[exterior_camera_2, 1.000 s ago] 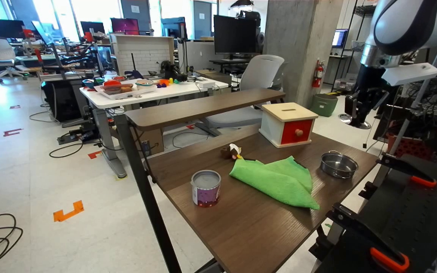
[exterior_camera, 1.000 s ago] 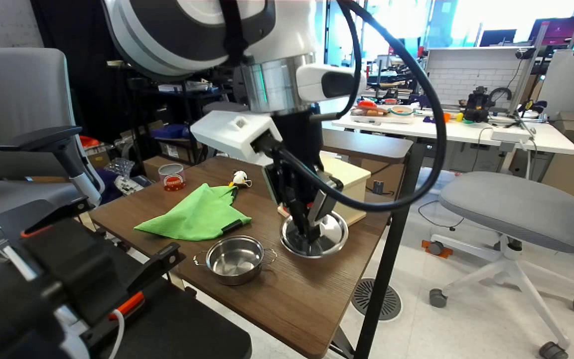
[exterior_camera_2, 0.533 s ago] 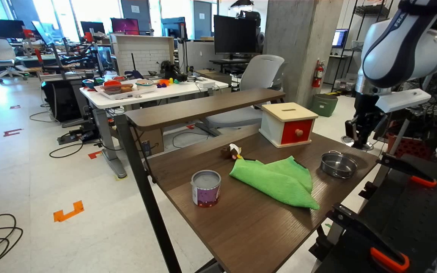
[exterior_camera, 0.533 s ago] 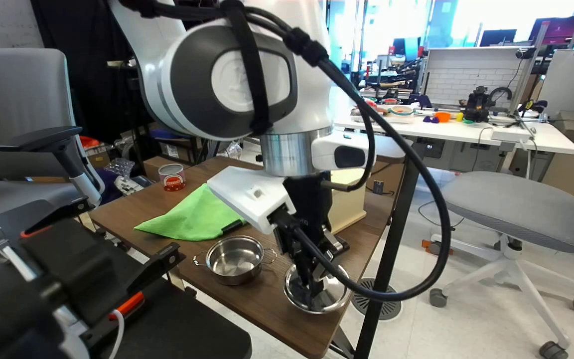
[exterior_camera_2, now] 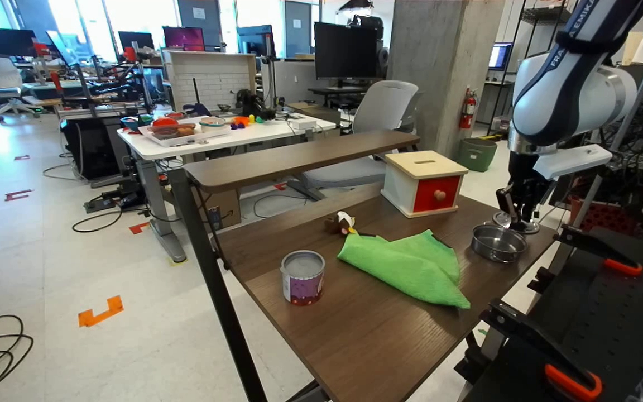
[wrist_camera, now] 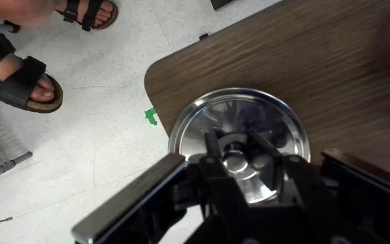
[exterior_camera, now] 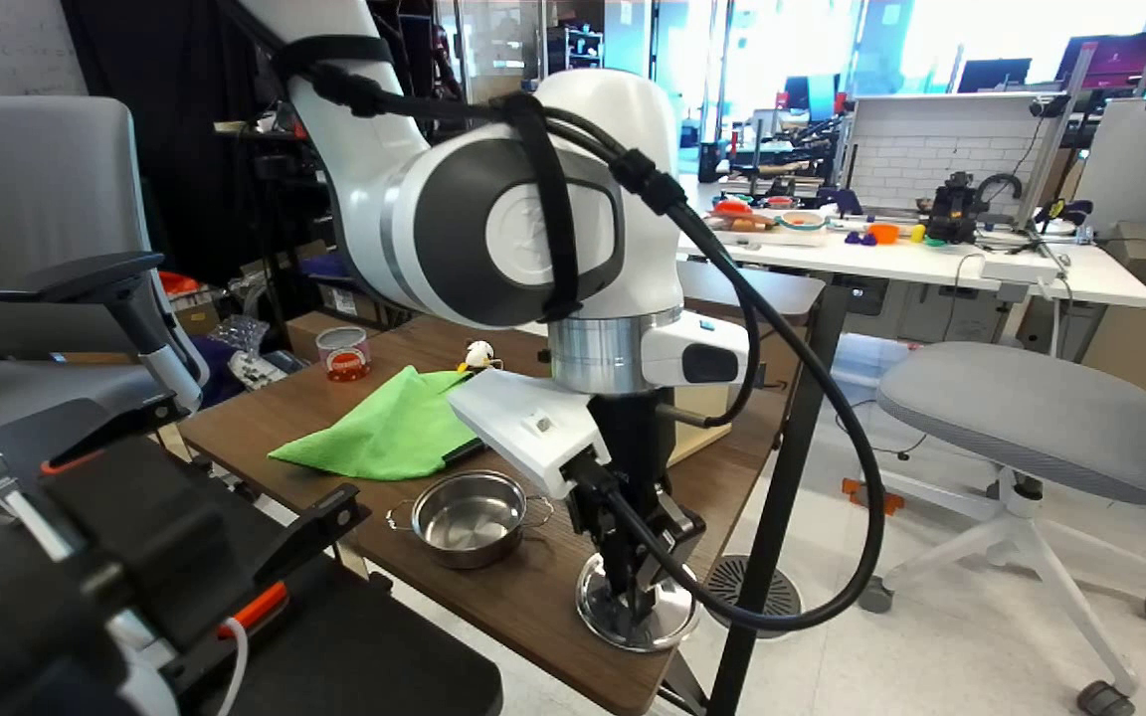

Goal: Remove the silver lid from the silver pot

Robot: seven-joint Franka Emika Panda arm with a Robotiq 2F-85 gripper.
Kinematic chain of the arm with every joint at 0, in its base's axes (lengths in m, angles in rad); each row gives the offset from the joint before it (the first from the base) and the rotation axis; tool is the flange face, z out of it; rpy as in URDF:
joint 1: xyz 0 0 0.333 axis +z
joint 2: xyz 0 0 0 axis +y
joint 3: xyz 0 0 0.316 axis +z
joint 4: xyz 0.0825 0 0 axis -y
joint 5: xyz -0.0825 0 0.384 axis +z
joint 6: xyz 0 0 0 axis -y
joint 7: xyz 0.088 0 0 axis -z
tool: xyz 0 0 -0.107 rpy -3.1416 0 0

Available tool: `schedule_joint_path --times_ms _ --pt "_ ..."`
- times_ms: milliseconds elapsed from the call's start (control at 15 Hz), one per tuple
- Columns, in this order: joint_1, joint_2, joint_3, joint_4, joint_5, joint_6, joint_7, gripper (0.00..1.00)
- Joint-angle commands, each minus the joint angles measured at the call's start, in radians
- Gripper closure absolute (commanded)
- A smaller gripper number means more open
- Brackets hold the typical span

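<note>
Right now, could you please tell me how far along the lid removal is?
Done: the silver pot stands uncovered on the table. In hand: the silver lid is beside the pot, with the gripper around its knob. Left: probably letting go and withdrawing, though grip and table contact are unclear.

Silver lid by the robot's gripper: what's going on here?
A robot arm is handling the silver lid: its gripper is down at it, with the knob between the fingers, though whether they grip it I can't tell. The lid is off the silver pot, beside it at a corner of the table; whether it rests there is unclear. The pot stands uncovered.
</note>
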Motion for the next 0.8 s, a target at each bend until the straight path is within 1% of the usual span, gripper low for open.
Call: schedule_joint_path --times_ms 0,200,333,400,467,600,667,733 --pt "0.001 -0.029 0.009 0.006 0.022 -0.027 -0.013 0.39" --pt "-0.033 -0.124 0.055 -0.061 0.047 -0.023 -0.057 0.17" --pt "-0.066 -0.223 0.098 -0.136 0.079 -0.012 -0.104 0.02" --pt "-0.085 -0.276 0.122 -0.172 0.112 -0.014 -0.120 0.00" --pt "-0.123 -0.337 0.163 -0.211 0.162 -0.039 -0.153 0.00" --pt "-0.150 -0.431 0.196 -0.274 0.222 -0.069 -0.214 0.00" --pt "-0.088 -0.302 0.138 -0.175 0.180 -0.033 -0.152 0.00" --pt "-0.099 -0.352 0.148 -0.208 0.198 -0.050 -0.176 0.00"
